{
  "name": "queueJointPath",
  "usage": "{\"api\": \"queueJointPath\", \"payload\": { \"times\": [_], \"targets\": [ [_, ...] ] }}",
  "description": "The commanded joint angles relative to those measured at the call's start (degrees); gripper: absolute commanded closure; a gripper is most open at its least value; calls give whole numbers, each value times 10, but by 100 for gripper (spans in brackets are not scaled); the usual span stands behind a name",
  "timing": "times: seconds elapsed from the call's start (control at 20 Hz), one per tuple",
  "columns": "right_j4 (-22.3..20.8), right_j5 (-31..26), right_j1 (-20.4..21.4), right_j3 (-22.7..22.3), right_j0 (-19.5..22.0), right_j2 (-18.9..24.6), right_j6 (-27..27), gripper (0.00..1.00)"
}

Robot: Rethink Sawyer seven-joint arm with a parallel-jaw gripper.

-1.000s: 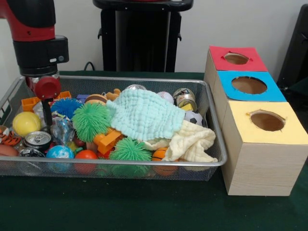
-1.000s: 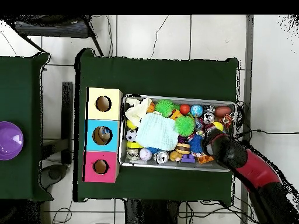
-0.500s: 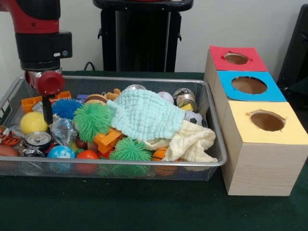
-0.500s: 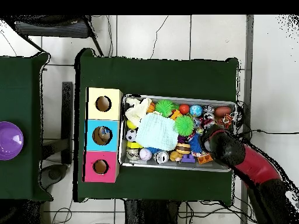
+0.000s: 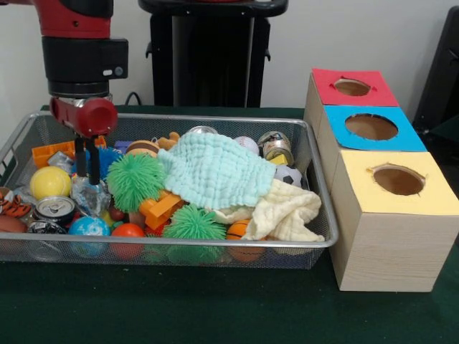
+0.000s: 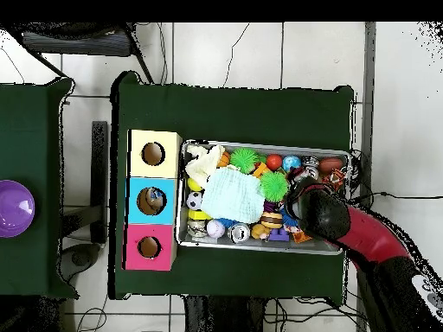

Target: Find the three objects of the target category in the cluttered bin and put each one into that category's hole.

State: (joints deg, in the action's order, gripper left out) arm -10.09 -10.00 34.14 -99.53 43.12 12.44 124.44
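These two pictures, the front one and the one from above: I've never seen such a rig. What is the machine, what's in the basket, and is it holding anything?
The machine is a red and black robot arm. Its tool hangs over one end of a wire basket. One picture looks across the table, the other straight down. The basket holds toys: a yellow ball, green spiky balls, a drink can and two cloths. Beside it stands a box with red, blue and yellow holes. The tool appears to hold nothing; its fingers stand slightly apart.
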Motion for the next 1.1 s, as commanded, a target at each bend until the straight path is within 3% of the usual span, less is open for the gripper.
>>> {"api": "queueJointPath", "payload": {
  "times": [0.05,0.25,0.4,0.65,0.8,0.95,1.1],
  "targets": [
    [-30,38,-3,22,-5,-6,26,0],
    [-27,40,-11,40,-7,-5,23,0],
    [-11,33,-11,60,-33,-42,44,0],
    [12,16,-8,65,-36,-58,63,0],
    [30,-2,5,56,-38,-64,77,0],
    [79,-36,15,14,-19,-33,110,0],
    [109,-8,6,-10,-11,-16,135,0]
  ]
}}
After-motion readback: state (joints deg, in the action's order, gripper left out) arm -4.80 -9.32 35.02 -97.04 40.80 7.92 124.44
